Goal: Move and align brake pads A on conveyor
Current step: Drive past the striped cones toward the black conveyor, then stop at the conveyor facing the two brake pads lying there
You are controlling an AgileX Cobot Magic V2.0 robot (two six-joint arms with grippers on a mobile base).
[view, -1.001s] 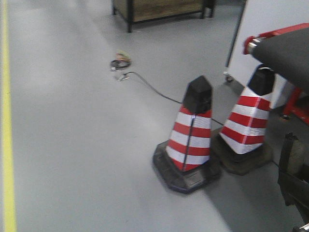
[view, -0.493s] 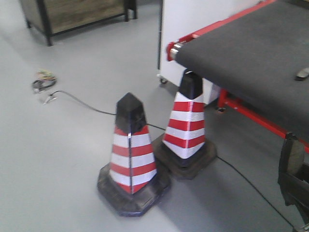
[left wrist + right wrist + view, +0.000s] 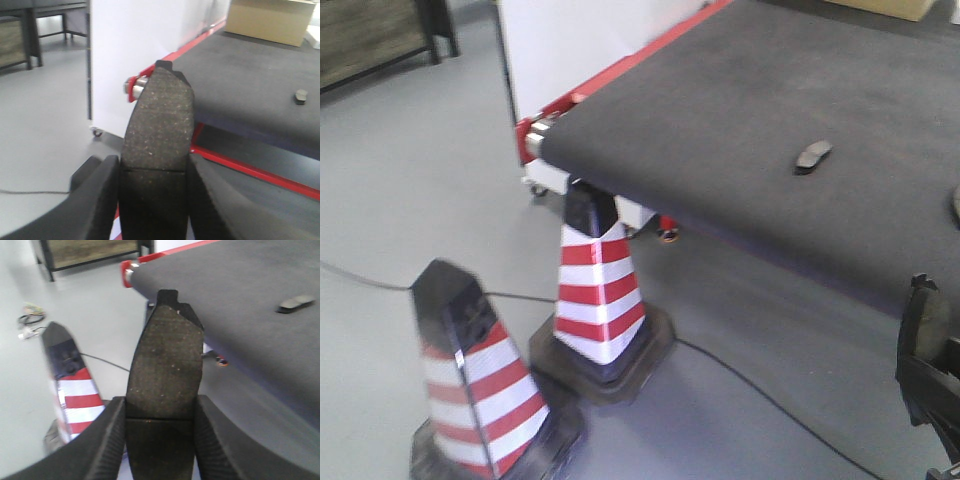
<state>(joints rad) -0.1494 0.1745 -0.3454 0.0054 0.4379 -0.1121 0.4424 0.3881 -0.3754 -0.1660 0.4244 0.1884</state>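
Nearest the cameras, each arm is carrying a load: the left gripper is clamping a pad upright between its dark fingers, and the right gripper is clamping another pad the same way, jaws closed only as far as the pad's width allows. Both pads are showing a speckled grey-brown friction face, slightly curved, with a small tab at the top end and a thin groove just above the jaws. Past the cones on the floor, the conveyor is lying well ahead and to the right, with a third pad resting on the belt and what is probably a fourth at the front view's right edge, too cropped to be sure. To do this step well, I judge the base should be turning right to face the belt's long near side, steering clear of the cones, while both grips are holding firm so neither pad is twisting before it is laid down in line with the one on the belt.
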